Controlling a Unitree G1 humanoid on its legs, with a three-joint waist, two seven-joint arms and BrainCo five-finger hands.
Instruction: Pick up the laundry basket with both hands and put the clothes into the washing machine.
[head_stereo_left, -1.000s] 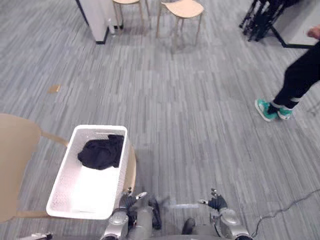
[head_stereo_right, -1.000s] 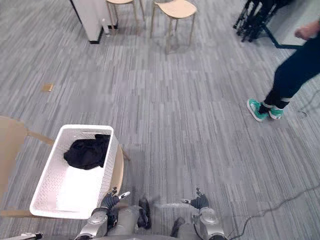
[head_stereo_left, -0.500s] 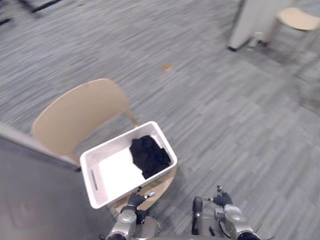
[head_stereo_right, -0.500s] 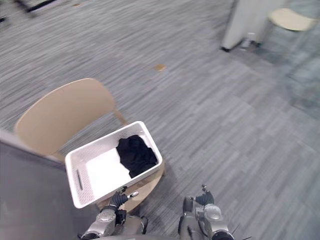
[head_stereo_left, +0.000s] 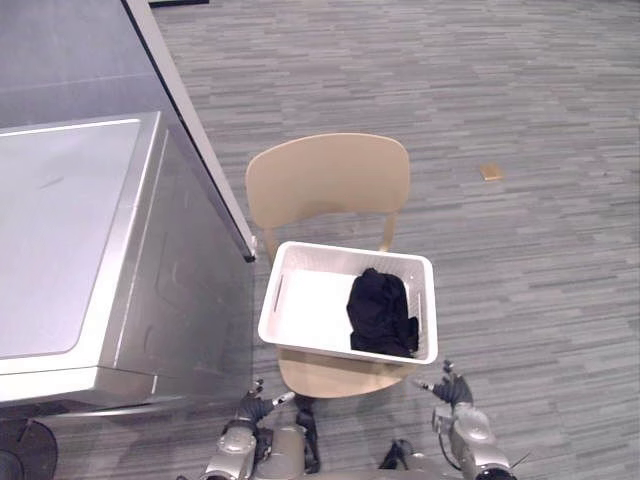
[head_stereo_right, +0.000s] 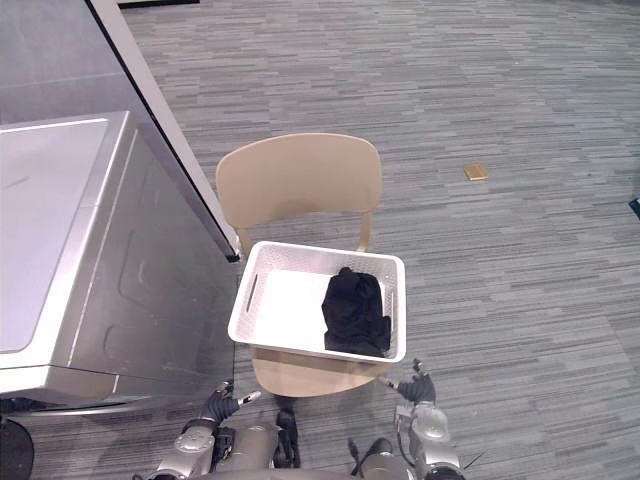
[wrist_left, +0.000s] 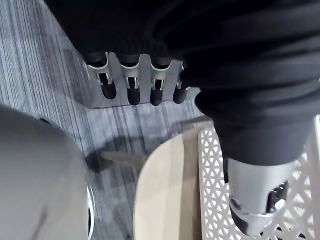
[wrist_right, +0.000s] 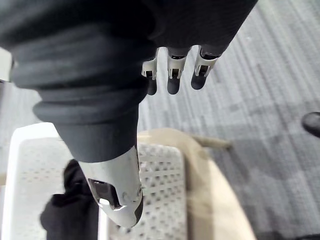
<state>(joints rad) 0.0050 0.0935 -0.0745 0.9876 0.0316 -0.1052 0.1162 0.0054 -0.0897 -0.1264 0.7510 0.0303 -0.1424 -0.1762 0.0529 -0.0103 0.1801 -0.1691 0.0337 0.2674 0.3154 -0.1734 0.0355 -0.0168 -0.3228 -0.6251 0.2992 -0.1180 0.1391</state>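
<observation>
Laundry basket (head_stereo_left: 310, 305) holding a black garment (head_stereo_left: 381, 312) sits on a wooden chair (head_stereo_left: 328, 180) beside the washing machine (head_stereo_left: 70, 240). The left robot hand (head_stereo_left: 248, 412) and right robot hand (head_stereo_left: 451, 392) hover near it, fingers apart, empty.

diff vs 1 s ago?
The camera swung round; nothing itself moved, nothing grasped. The laundry basket stays on the chair with the black clothes inside, now dead ahead, washing machine at left. Left hand and right hand stay low, open.
</observation>
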